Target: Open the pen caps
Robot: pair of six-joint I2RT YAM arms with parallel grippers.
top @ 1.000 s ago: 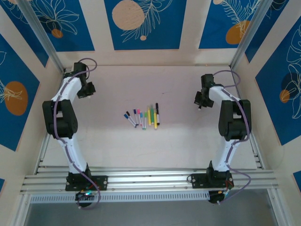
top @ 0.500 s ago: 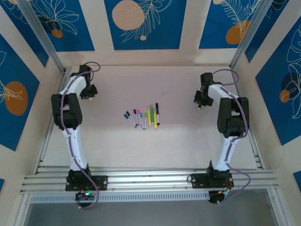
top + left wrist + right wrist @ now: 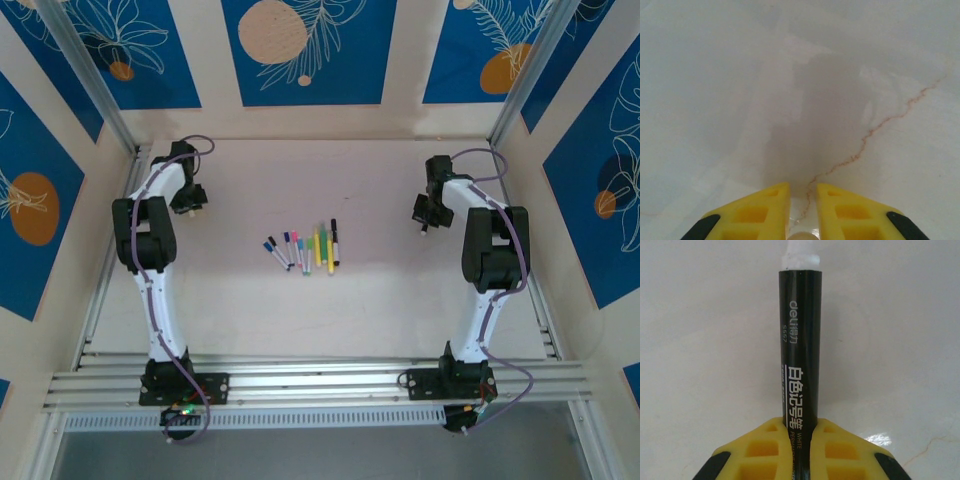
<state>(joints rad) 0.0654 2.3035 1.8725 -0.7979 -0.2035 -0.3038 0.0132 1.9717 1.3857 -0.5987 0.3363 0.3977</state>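
My right gripper (image 3: 799, 421) is shut on a black pen (image 3: 800, 340) with white print; the barrel sticks out ahead of the fingers and ends in a white section (image 3: 800, 254). In the top view the right gripper (image 3: 424, 220) hangs at the right of the table. My left gripper (image 3: 188, 203) is at the far left. Its yellow fingers (image 3: 765, 207) stand a narrow gap apart over bare table. A pale rounded thing (image 3: 802, 235) sits between them at the frame's bottom edge; what it is and whether it is gripped is unclear. The other pens (image 3: 303, 250), with coloured pen caps, lie in a row mid-table.
The table (image 3: 380, 290) is pale and marbled, with a thin brown vein (image 3: 875, 131) under the left gripper. Patterned blue walls enclose it at the back and both sides. An aluminium rail (image 3: 320, 385) carries the arm bases at the near edge.
My left arm has lowered its gripper toward the table. Its fingers have parted slightly. The right gripper has barely moved.
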